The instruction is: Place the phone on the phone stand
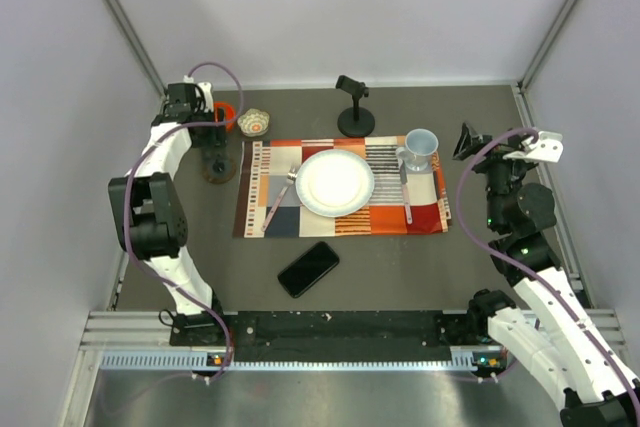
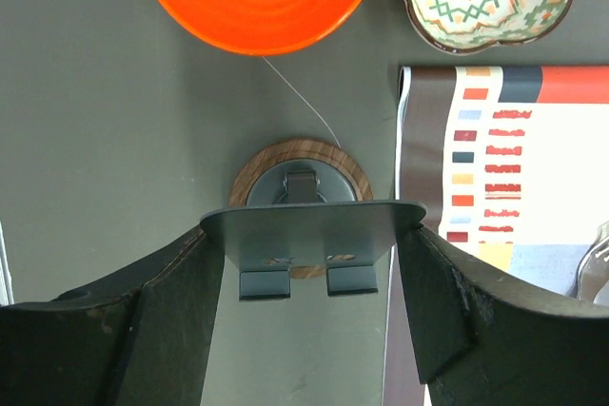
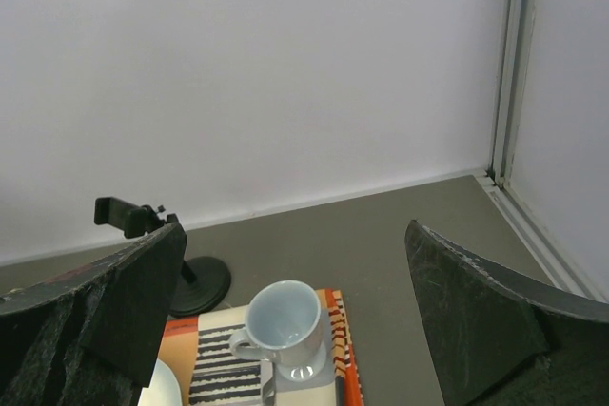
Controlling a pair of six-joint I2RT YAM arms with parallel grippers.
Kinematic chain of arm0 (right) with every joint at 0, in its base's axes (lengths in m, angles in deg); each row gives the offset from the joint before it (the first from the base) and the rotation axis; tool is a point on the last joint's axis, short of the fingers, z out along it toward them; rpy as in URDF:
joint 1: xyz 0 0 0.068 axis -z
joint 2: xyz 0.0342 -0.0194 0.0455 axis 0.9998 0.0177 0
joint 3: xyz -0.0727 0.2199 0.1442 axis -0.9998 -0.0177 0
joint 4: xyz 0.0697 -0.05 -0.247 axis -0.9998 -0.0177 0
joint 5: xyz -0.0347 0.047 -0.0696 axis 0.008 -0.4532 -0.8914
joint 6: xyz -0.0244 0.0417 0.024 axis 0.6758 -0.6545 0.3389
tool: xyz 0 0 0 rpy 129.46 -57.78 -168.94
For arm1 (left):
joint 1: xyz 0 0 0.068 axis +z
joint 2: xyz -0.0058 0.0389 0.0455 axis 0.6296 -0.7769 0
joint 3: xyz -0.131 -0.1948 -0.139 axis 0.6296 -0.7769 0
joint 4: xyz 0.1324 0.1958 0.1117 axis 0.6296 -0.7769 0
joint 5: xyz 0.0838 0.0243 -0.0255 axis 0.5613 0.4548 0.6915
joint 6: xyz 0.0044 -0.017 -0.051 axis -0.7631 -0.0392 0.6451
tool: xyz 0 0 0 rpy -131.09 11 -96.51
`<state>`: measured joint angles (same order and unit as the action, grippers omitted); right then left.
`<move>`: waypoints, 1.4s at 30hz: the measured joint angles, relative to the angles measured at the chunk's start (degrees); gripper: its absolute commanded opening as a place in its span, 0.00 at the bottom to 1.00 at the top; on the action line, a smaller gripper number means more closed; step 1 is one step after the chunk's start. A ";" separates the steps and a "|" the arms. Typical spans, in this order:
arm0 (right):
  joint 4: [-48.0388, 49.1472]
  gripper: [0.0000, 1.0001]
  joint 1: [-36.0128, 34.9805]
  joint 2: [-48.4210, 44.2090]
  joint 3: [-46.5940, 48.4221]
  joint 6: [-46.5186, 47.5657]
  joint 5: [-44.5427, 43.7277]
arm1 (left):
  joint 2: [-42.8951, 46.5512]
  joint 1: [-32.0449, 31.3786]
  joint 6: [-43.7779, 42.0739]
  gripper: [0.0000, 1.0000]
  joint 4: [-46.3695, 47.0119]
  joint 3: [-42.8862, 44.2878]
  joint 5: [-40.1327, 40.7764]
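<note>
The left claw (image 2: 311,246) pinches the phone stand (image 2: 304,221) by the side edges of its grey plate, just off the placemat's (image 1: 385,215) left edge. The phone (image 1: 308,268) lies flat on the bench just beside the placemat's near edge, untouched. The right claw (image 3: 293,254) hangs spread wide and empty above the placemat's right end. Hold the stand steady and upright. Then take the slippery phone by its long edges and seat its lower edge on the plate's two lips (image 2: 264,283).

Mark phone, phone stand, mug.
phone (image 1: 308,268), top external view, middle of the screen.
phone stand (image 2: 309,230), left wrist view, tilted grey plate.
mug (image 3: 283,322), right wrist view, inner bowl.
</note>
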<state>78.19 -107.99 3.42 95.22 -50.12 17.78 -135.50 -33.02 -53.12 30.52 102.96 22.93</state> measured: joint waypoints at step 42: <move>0.66 0.99 -0.11 0.55 -0.33 -0.20 1.68 | 9.14 -57.51 6.64 0.99 -30.12 -10.32 0.96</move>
<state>78.85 -108.10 3.97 94.89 -50.32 19.46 -126.36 -90.53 -46.48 0.40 92.64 23.89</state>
